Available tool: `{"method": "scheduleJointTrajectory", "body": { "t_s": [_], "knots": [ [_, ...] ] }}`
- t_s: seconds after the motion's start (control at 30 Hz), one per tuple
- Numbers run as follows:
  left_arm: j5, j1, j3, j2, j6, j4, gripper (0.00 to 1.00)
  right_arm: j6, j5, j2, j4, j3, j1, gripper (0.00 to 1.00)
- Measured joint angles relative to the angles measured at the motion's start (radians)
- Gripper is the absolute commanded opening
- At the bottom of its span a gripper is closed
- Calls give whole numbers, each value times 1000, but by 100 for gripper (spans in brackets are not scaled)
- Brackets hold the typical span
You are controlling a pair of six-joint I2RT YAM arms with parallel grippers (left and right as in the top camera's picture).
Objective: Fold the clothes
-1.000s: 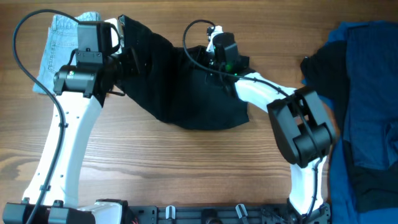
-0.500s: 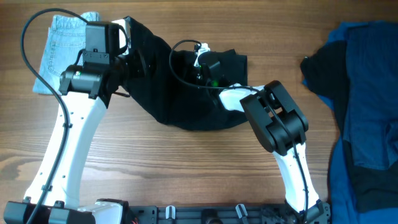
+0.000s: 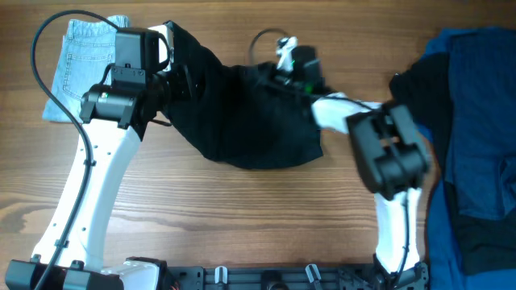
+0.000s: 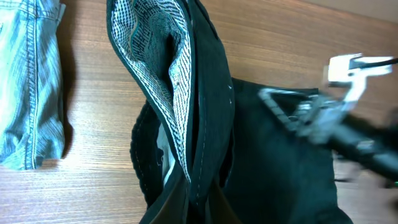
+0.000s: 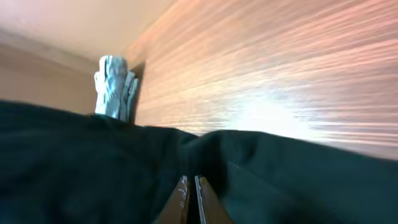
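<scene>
My left gripper (image 4: 188, 206) is clamped on the black garment's (image 3: 242, 121) waistband. My right gripper (image 5: 190, 198), blurred, seems pinched tight on its cloth.

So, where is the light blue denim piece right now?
In the overhead view the denim piece lies at the far left of the table, just left of the black garment.

Right arm (image 3: 385, 149) motion-smeared overhead. Right claw (image 5: 189, 186) and left claw (image 4: 189, 194) are both cut by the wrist views' bottom edges. Blue pile (image 3: 476, 121) runs off overhead's right edge; jeans (image 4: 28, 81) clipped left.
</scene>
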Motion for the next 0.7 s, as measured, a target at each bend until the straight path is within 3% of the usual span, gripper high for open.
{"method": "scheduleJointTrajectory", "body": {
  "t_s": [0.2, 0.4, 0.7],
  "knots": [
    [-1, -2, 0, 0, -23, 2, 4, -180, -42, -244, -536, 21, -176, 4],
    [0, -54, 2, 0, -31, 7, 4, -337, 4, -270, -885, 14, -288, 4],
    [-4, -137, 2, 5, -45, 19, 4, -441, 164, -270, -1077, 10, -327, 4]
  ]
}}
